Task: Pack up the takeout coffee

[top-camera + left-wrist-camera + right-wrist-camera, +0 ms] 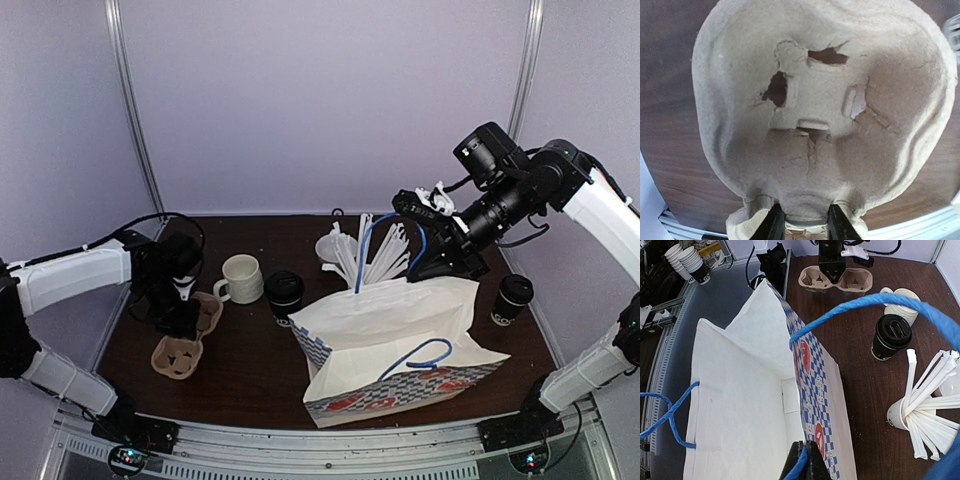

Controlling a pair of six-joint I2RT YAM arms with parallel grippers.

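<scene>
left hand closing on cup carrier, right hand tight on bag handle

High rear overview, close wrist views — carrier shared

Both are white shells over black joints. The left arm has a black cable looping off its far side, and the right arm has a chunky black wrist camera, a white fitting beside it and little green lights. The left tool and right tool both have plain black fingers.
</scene>
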